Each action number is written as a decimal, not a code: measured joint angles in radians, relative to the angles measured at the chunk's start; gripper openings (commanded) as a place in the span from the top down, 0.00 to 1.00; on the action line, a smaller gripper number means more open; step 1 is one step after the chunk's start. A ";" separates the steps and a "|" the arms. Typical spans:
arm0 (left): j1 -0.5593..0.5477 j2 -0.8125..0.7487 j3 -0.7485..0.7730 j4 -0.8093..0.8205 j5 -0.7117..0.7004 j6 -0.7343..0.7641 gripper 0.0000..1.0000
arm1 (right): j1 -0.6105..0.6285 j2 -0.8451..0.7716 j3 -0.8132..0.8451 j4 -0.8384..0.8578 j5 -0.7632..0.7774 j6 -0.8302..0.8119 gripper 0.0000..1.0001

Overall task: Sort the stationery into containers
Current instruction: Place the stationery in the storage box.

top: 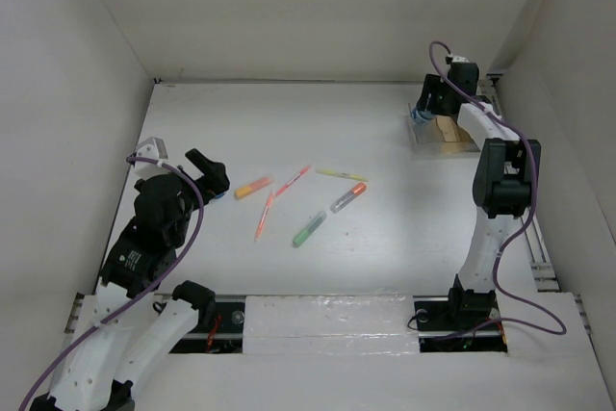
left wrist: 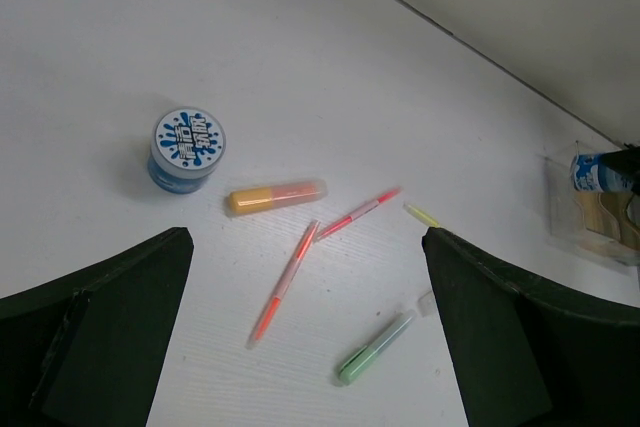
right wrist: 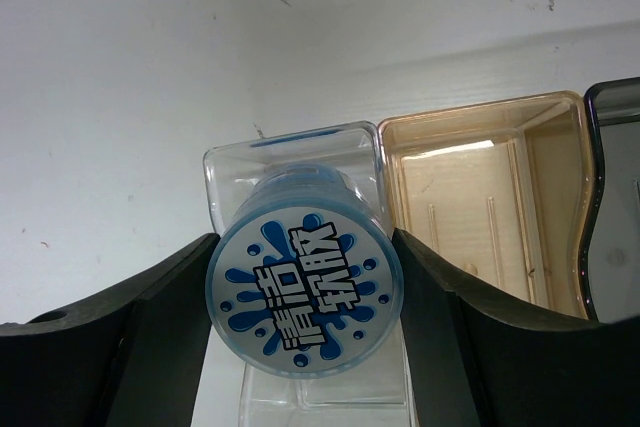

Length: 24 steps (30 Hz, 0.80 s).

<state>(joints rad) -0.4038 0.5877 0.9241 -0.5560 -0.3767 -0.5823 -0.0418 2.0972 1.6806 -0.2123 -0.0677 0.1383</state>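
Blue-and-white pot [right wrist: 303, 292] is sitting pinched in right gripper [right wrist: 300, 267], tipping into clear compartment [right wrist: 290, 157] ahead; probably light, rigid, slick, so squeezing its round sides is suiting it; left gripper [left wrist: 305, 237] is hanging spread.

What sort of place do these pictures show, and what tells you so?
Probably a lab robot test cell: a white table boxed in by walls, left arm and right arm bolted at its edge, pens scattered like props, and a clear organiser.

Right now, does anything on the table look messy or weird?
Yes, a bit messy. The pens lie scattered at all angles, and one blue pot sits alone beside them. The other pot is in the right gripper, over the clear compartment.
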 measured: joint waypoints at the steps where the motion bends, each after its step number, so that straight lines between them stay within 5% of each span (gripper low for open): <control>1: 0.000 0.000 0.000 0.000 0.001 0.000 0.00 | 0.001 0.000 0.000 -0.002 0.003 -0.001 0.98; 16: 0.000 0.011 0.000 0.006 0.006 0.002 0.00 | 0.009 0.048 0.058 -0.027 0.016 -0.020 0.65; 24: 0.000 0.018 0.000 0.007 0.007 0.002 0.00 | 0.021 0.054 0.060 -0.026 0.032 -0.034 0.24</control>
<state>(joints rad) -0.4038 0.6056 0.9241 -0.5491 -0.3698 -0.5808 -0.0208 2.1513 1.7401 -0.2382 -0.0360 0.1047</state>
